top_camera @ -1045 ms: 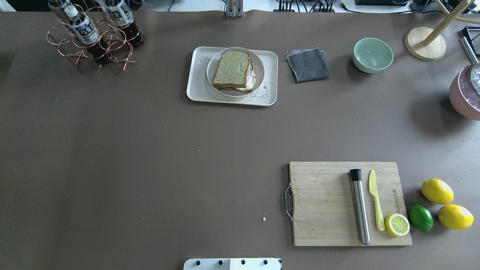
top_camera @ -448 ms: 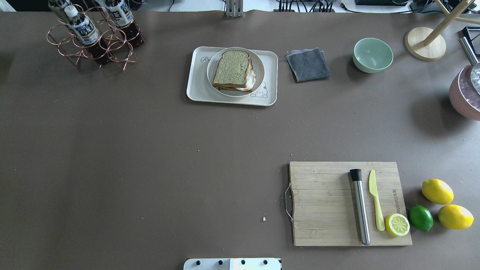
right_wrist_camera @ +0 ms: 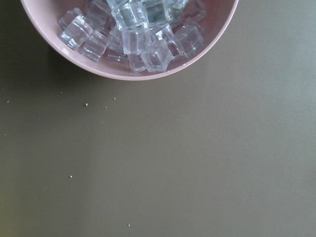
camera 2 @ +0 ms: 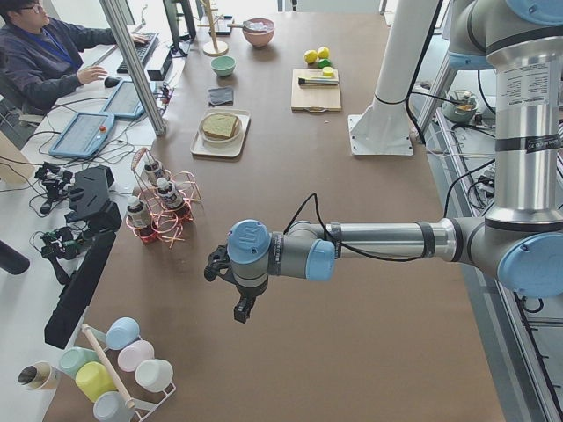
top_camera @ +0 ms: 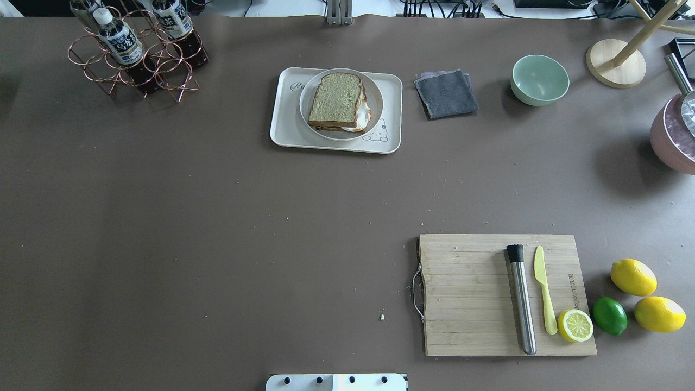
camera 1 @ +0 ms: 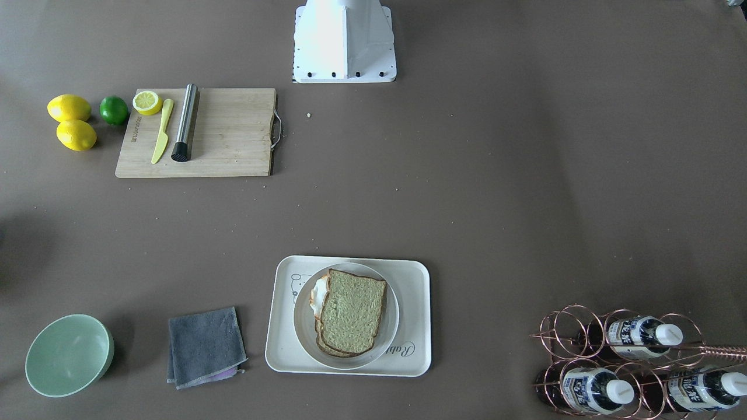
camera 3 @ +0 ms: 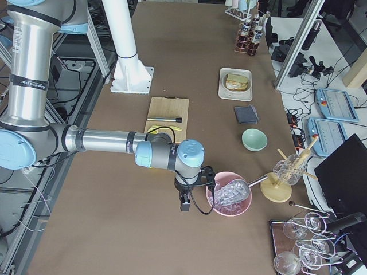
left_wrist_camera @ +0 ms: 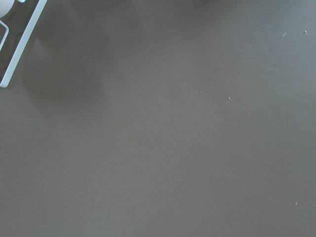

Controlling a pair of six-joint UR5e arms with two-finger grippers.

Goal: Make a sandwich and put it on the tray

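Observation:
The sandwich, two brown-crusted slices with white egg showing at one edge, lies on a round white plate. The plate stands on the cream tray at the table's far middle; both also show in the front view, sandwich and tray. My left gripper hangs over bare table far to the left, seen only in the left side view; it is open. My right gripper hangs beside the pink bowl, seen only in the right side view; it is open.
A wooden cutting board holds a steel muddler, a yellow knife and a lemon half. Lemons and a lime lie beside it. A grey cloth, green bowl, pink ice bowl and bottle rack stand around.

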